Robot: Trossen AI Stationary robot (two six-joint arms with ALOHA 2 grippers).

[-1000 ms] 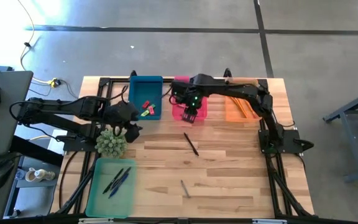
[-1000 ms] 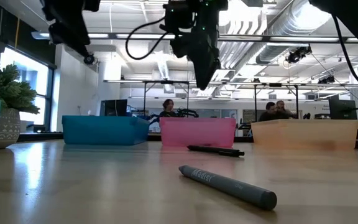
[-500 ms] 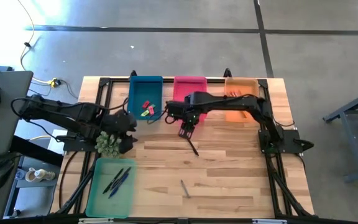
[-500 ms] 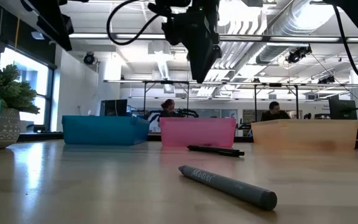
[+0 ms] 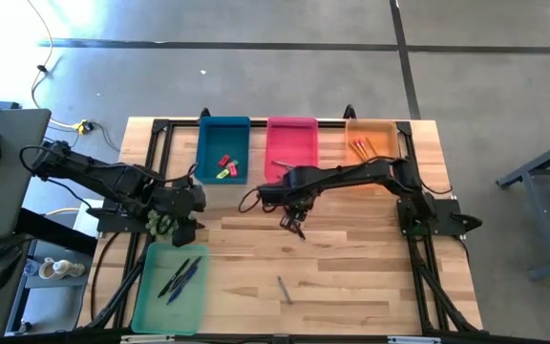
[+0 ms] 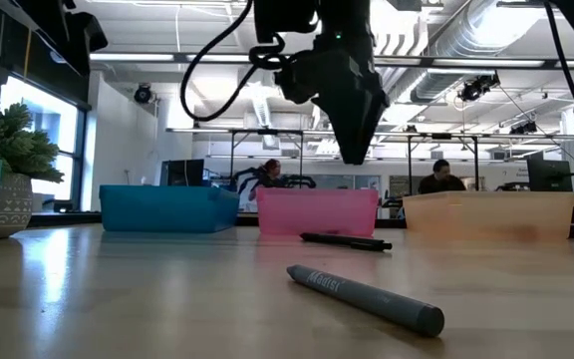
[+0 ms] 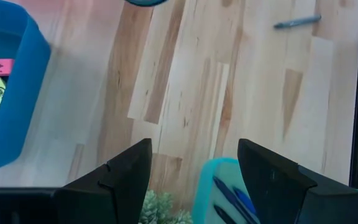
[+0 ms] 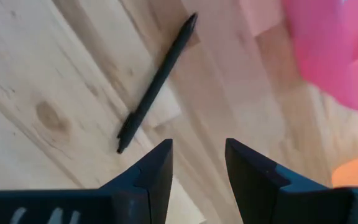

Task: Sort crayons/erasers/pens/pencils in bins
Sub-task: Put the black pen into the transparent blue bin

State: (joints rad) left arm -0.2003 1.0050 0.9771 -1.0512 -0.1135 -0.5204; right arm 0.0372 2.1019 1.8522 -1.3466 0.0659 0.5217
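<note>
A: We're looking across a wooden table [image 5: 351,277] into a big open workshop where people are sitting at desks far behind the bins.

B: And we're hanging the right gripper [image 5: 295,222] just above the black pen [image 8: 156,82] lying mid-table, in front of the pink bin [image 5: 290,143]. Its fingers [image 8: 151,171] are spread, holding nothing.

A: Where are we keeping the left gripper [image 5: 181,212]?

B: Waiting at the table's left edge, over the plant [image 7: 160,210], between the blue bin [image 5: 223,148] and the green bin [image 5: 146,287]. Its fingers [image 7: 127,173] are spread too, and empty.

A: What are we risking here?

B: We judge the pen is lying at a slant to the jaws, so closing without turning the wrist could roll it away or pinch only one end. Coming down too hard could also press the fingertips into the wood.

A: And the sorting so far?

B: Erasers [image 5: 225,165] are sitting in the blue bin, pencils [image 5: 362,148] in the orange bin [image 5: 382,134], pens [image 5: 180,277] in the green one. A grey crayon [image 6: 365,298] is lying loose nearer the front edge.

A: Room to move?

B: Plenty around the pen: bare wood on every side, with the crayon well apart. Carrying it to the green bin means heading toward the left arm and the plant, so that corner is where we're getting tight.
</note>
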